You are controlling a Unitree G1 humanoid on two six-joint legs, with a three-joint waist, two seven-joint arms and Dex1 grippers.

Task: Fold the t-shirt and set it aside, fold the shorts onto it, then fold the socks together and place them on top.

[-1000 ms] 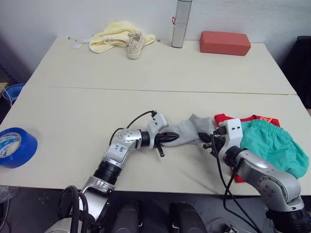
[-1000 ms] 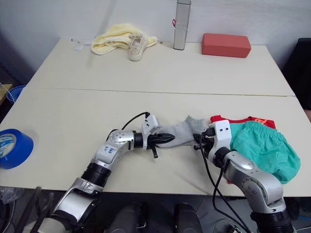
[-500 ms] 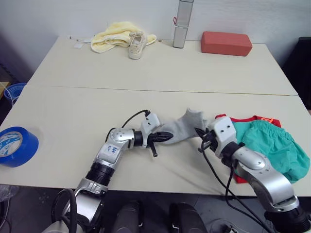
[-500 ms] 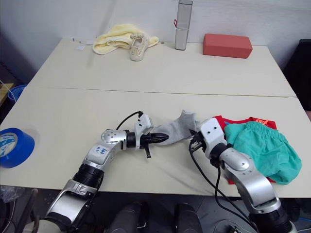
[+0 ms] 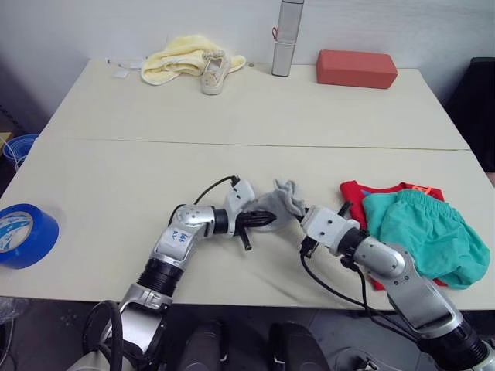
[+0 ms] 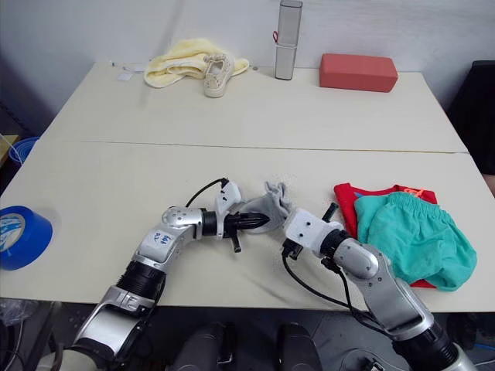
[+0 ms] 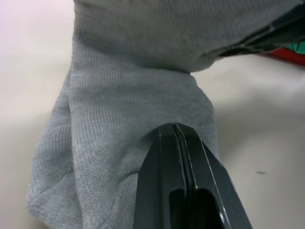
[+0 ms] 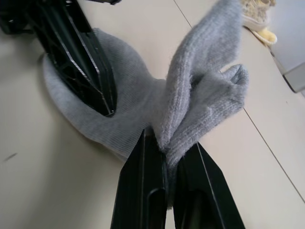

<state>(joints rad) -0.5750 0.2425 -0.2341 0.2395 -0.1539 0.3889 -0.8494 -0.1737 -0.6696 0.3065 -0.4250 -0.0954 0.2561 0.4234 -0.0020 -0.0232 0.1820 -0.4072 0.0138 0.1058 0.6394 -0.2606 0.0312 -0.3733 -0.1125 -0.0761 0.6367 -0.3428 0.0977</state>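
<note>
The grey socks (image 5: 280,202) lie bunched at the front middle of the table, folded over on themselves. My left gripper (image 5: 268,219) is shut on their left end, with its closed fingertips on top of the knit. My right gripper (image 8: 165,143) is shut on the other end, which stands up in a fold close to the left gripper's fingers (image 8: 81,62). To the right, the teal shorts (image 5: 421,236) rest folded on the red t-shirt (image 5: 354,192), of which only the edges show.
A blue tape roll (image 5: 23,232) sits at the front left edge. Along the back are a pale yellow cloth (image 5: 179,58), a white shoe (image 5: 213,73), a clear container (image 5: 286,37) and a red block (image 5: 356,68).
My right gripper has carried its end of the socks leftward and over, toward the left gripper, so the socks are now doubled up. The left gripper has stayed put.
</note>
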